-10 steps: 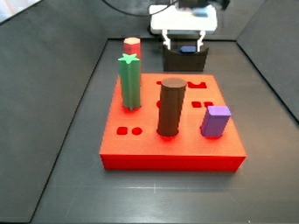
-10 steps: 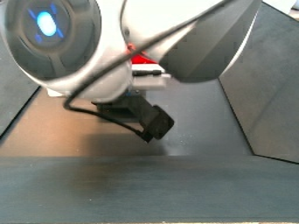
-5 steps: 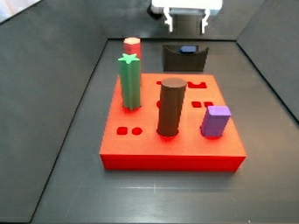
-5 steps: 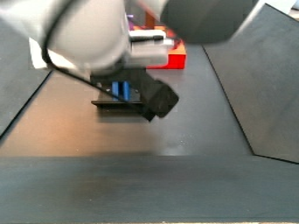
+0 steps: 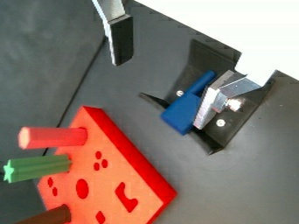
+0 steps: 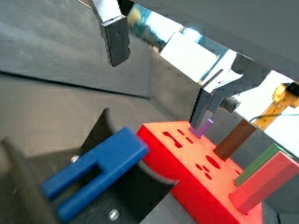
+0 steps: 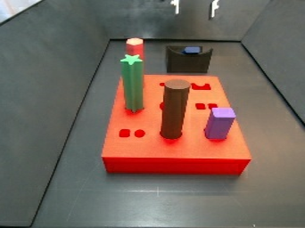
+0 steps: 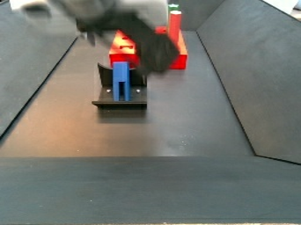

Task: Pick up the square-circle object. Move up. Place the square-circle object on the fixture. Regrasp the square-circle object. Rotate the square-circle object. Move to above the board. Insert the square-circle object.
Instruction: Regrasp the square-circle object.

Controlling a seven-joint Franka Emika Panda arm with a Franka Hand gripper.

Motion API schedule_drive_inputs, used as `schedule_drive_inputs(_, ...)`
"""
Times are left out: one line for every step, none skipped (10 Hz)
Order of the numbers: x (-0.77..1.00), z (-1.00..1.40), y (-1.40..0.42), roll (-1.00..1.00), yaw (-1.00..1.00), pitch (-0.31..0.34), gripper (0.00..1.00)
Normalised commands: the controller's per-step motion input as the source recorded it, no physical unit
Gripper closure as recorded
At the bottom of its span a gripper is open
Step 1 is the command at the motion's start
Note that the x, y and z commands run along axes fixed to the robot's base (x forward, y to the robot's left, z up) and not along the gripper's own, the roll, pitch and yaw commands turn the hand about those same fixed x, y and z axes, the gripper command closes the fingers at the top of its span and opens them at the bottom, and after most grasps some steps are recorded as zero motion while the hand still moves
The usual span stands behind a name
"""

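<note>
The blue square-circle object [image 5: 187, 103] [image 6: 98, 166] lies tilted in the scooped top of the dark fixture [image 5: 218, 131] [image 6: 142, 191], free of the fingers. In a side view it lies sloping in the fixture [image 8: 119, 102]; in a side view only a blue sliver [image 7: 191, 49] shows atop the fixture [image 7: 188, 61]. My gripper [image 5: 163, 87] [image 6: 163, 74] hangs open above it, nothing between the pads; only its fingertips [image 7: 195, 7] show at the frame edge. The red board [image 7: 179, 153] [image 5: 111, 179] lies in front of the fixture.
On the board stand a green star-topped post [image 7: 132, 85], a red peg [image 7: 135, 44], a dark brown cylinder [image 7: 174, 109] and a purple block [image 7: 219, 123]. Dark sloped walls [image 7: 48, 62] enclose the floor. The blurred arm [image 8: 118, 22] hangs over the fixture.
The gripper has risen straight up from the fixture, leaving the blue piece resting there; in a side view the arm no longer covers the fixture.
</note>
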Motion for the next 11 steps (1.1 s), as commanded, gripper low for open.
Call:
schedule_drive_inputs(-0.14,0.8,-1.0,1.0,-0.01,0.036,0.0)
schedule_drive_inputs(-0.14,0.71,-0.95,1.0,-0.01,0.033,0.0)
schedule_drive_inputs(-0.09,0.36,-0.69,1.0,-0.01,0.026,0.0)
schedule_drive_inputs(-0.07,0.14,-0.52,1.0,-0.01,0.023,0.0)
schedule_drive_inputs(-0.04,0.04,-0.34,1.0,-0.01,0.019,0.0)
schedule_drive_inputs(-0.04,0.04,-0.21,1.0,-0.01,0.018,0.0)
schedule_drive_inputs(-0.05,0.04,-0.01,1.0,-0.01,0.012,0.0)
schedule_drive_inputs(-0.05,0.02,0.02,1.0,-0.01,0.006,0.0)
schedule_drive_inputs(-0.05,0.01,0.0,1.0,-0.01,-0.001,0.0)
schedule_drive_inputs(-0.04,0.01,-0.01,1.0,-0.01,-0.006,0.0)
schedule_drive_inputs(-0.05,0.01,-0.02,1.0,0.0,-0.014,0.0)
